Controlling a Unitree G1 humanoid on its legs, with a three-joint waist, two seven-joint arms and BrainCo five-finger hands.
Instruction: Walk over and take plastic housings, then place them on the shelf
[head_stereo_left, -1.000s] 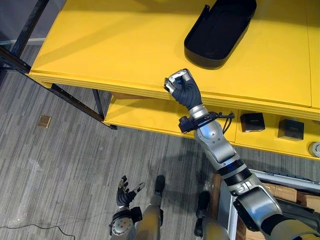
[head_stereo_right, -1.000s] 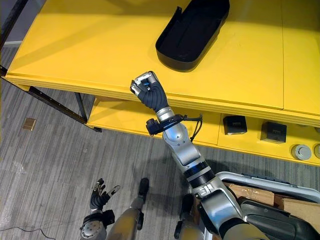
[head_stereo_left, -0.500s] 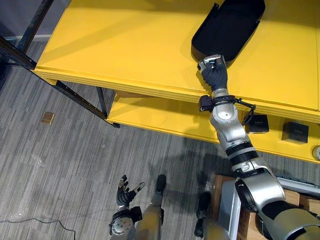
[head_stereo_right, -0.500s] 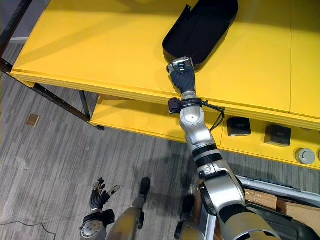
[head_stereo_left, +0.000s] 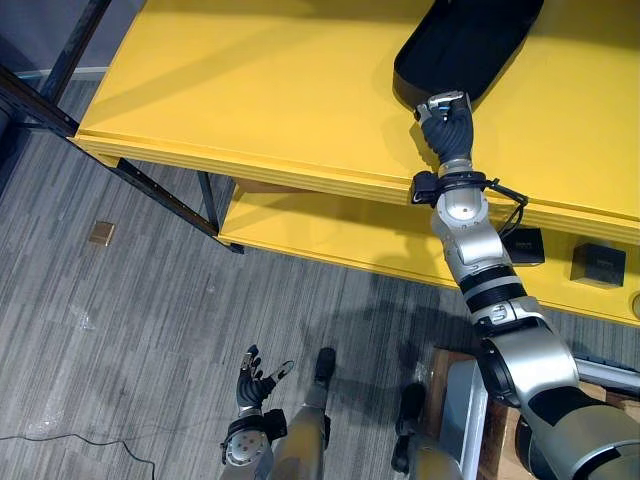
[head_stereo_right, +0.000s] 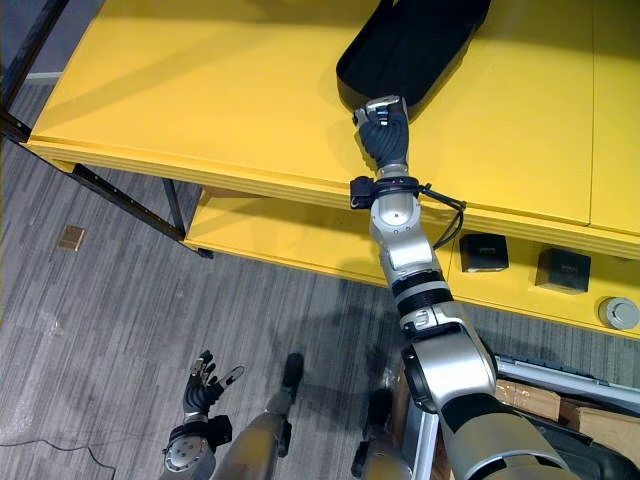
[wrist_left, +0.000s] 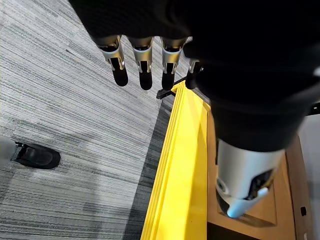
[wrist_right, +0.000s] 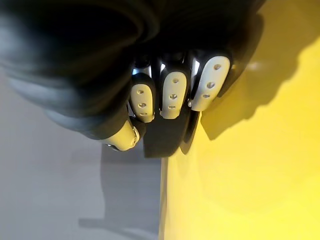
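A long black plastic housing (head_stereo_left: 480, 40) lies on the yellow shelf top (head_stereo_left: 260, 90), near its far right. My right hand (head_stereo_left: 447, 122) is stretched over the shelf's front edge, its fingers (wrist_right: 172, 95) curled into a fist. The fist rests against the housing's near end (wrist_right: 160, 137); I see no finger wrapped round it. My left hand (head_stereo_left: 252, 380) hangs low over the grey floor with straight, spread fingers (wrist_left: 142, 62) and nothing in it.
Two small black boxes (head_stereo_left: 527, 245) (head_stereo_left: 598, 263) and a round grey part (head_stereo_right: 620, 313) sit on the lower yellow shelf. A black metal frame (head_stereo_left: 150, 190) runs along the left. A cart with cardboard boxes (head_stereo_right: 560, 395) stands at the lower right.
My right arm swung right and forward from the shelf's front edge to the housing's near end, still in a fist. The camera has shifted a little. The left hand stayed low.
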